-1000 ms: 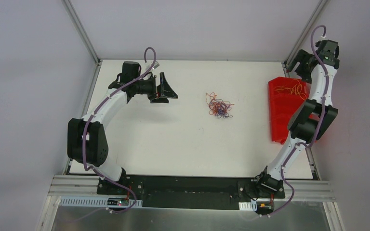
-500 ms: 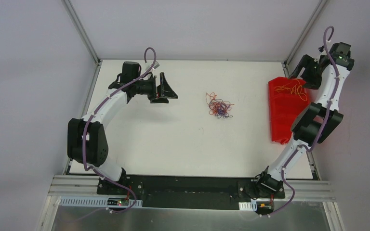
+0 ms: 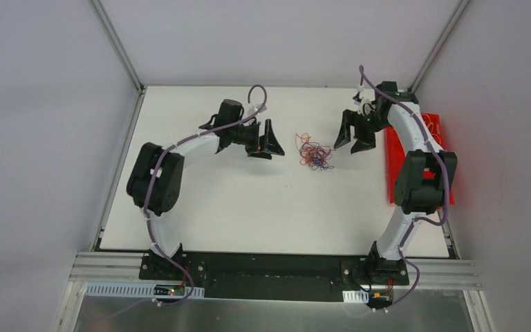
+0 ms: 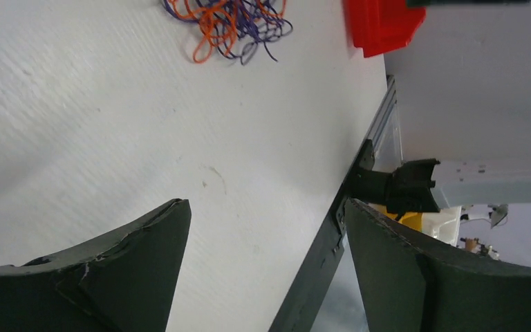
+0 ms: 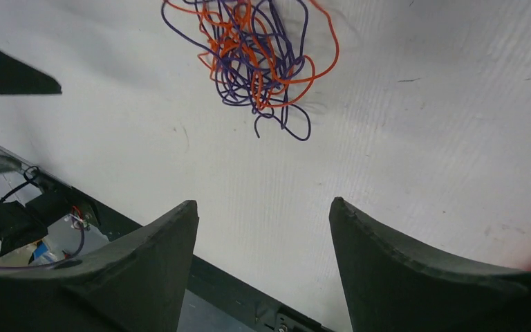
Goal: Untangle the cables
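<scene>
The cables [image 3: 314, 153] are seen lying in one tangled clump of orange and blue-purple strands on the white table [image 3: 249, 207], toward its far side and between the two arms. The left end effector [image 3: 274, 140] is held just to the left of the clump, apart from it, with its jaws spread wide and nothing between them. The right end effector [image 3: 352, 141] is held just to the right of the clump, likewise spread and holding nothing. In both wrist views the clump is shown ahead of the parted jaws, untouched. A red bin [image 3: 395, 173] is set at the table's right edge.
</scene>
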You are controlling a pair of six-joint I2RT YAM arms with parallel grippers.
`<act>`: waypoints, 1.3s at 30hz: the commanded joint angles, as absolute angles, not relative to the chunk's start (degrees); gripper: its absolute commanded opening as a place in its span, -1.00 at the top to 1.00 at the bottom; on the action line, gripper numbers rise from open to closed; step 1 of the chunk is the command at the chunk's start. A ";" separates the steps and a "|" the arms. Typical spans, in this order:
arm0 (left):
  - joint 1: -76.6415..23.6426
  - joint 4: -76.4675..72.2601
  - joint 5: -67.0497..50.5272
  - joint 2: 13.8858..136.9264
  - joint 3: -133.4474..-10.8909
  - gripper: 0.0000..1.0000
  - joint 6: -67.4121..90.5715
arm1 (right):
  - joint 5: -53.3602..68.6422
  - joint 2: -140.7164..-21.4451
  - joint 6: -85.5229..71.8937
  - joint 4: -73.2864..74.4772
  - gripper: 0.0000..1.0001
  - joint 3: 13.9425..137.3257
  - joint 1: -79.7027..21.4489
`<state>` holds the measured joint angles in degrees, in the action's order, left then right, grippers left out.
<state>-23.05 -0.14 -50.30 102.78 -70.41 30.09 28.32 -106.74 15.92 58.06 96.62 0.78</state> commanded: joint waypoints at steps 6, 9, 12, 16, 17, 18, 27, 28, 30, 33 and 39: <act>-25.30 -20.63 -45.57 123.27 -83.51 -0.35 42.22 | 25.50 -112.10 14.23 46.55 -0.33 92.49 -2.48; -25.38 -24.54 -43.90 129.02 -87.51 -0.33 46.01 | 25.16 -114.01 13.08 43.60 -0.32 92.85 -3.96; -25.93 -27.32 -42.31 134.29 -91.81 -0.30 49.62 | 25.56 -115.30 11.09 39.66 -0.32 91.69 -5.75; -27.82 -30.13 -41.51 140.50 -97.29 -0.20 53.61 | 25.95 -115.97 8.51 34.55 -0.27 88.88 -7.84; -28.34 -30.59 -41.41 141.55 -98.48 -0.18 54.35 | 25.52 -116.09 8.35 33.70 -0.23 88.32 -8.16; -28.88 -30.93 -41.40 142.39 -99.00 -0.17 54.92 | 24.84 -116.10 8.05 32.41 -0.21 87.57 -8.33; -27.83 -31.15 -45.05 131.12 -90.88 1.00 52.65 | 17.77 -114.17 5.77 29.03 0.55 82.72 -8.55; -26.99 -30.43 -45.60 127.41 -88.32 1.00 51.38 | 15.85 -113.64 5.80 29.03 0.60 82.18 -8.51; -25.04 -27.68 -47.87 120.14 -84.30 1.00 49.61 | 12.86 -112.80 6.74 29.58 0.66 81.33 -8.49; -20.95 -24.57 -52.41 109.99 -80.54 1.00 49.55 | 9.17 -112.00 9.70 31.90 0.70 80.82 -8.44; -14.42 -18.14 -61.13 95.33 -79.70 1.00 50.61 | 4.81 -109.00 14.38 31.94 1.00 78.19 -8.40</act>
<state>-17.56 -21.54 -52.77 105.69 -79.70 51.64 11.03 -113.21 10.22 30.35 79.64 -8.67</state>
